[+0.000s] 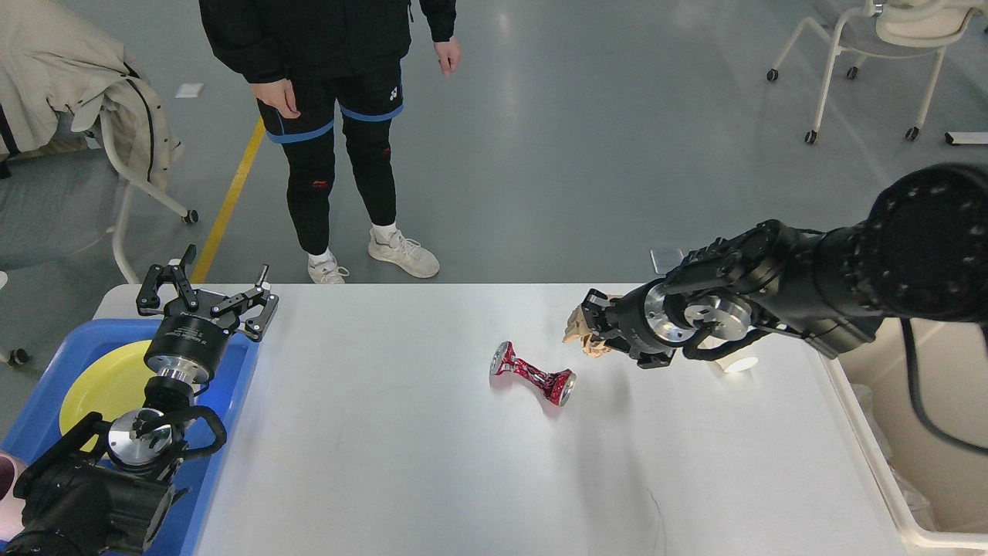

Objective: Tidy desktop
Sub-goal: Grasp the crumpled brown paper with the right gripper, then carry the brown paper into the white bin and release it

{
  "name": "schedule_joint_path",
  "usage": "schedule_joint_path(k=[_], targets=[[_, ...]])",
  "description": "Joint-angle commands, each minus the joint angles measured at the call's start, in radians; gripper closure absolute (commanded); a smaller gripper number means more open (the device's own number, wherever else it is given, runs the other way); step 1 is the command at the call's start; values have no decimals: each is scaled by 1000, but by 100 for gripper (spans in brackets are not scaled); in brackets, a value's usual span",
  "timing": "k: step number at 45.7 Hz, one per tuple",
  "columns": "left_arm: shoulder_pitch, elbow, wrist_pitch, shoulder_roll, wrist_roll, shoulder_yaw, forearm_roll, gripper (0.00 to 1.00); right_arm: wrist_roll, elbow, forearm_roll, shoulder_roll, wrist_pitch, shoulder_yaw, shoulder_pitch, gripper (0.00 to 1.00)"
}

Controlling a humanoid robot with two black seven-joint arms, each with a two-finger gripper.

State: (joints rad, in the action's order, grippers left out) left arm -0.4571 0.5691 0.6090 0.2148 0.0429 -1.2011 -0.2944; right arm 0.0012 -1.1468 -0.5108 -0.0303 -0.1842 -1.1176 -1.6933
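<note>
The white desktop point(401, 455) fills the lower view. A crushed red can point(532, 374) lies on its side near the middle. My right gripper point(591, 326) is shut on a crumpled brown paper ball point(580, 330) and holds it above the desktop, right of the can. My left gripper point(207, 289) is open and empty above the far corner of the blue tray point(224, 432). A white paper cup point(737, 361) shows partly under my right wrist.
A yellow plate point(96, 382) lies in the blue tray at the left. A cream bin point(915, 463) stands off the desktop's right edge. A person point(332, 116) stands beyond the far edge. Chairs stand at far left and far right.
</note>
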Motion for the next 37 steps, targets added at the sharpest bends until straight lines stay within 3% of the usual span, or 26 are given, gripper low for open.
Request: schedule_joint_path(k=[1, 8, 16, 23, 31, 37], targets=[[0, 0, 0, 0, 0, 0, 0, 3, 9, -154, 159, -124, -87, -17, -202, 100], [0, 0, 0, 1, 0, 0, 0, 3, 17, -162, 291, -235, -323, -59, -367, 100], [0, 0, 0, 0, 0, 0, 0, 3, 16, -198, 396, -374, -500, -60, -500, 100], [0, 0, 0, 0, 0, 0, 0, 3, 3, -329, 512, -471, -551, -67, -660, 100], [0, 0, 0, 0, 0, 0, 0, 3, -15, -540, 538, -497, -557, -106, -828, 100], [0, 0, 0, 0, 0, 0, 1, 3, -17, -551, 540, -496, -543, -125, -835, 100]])
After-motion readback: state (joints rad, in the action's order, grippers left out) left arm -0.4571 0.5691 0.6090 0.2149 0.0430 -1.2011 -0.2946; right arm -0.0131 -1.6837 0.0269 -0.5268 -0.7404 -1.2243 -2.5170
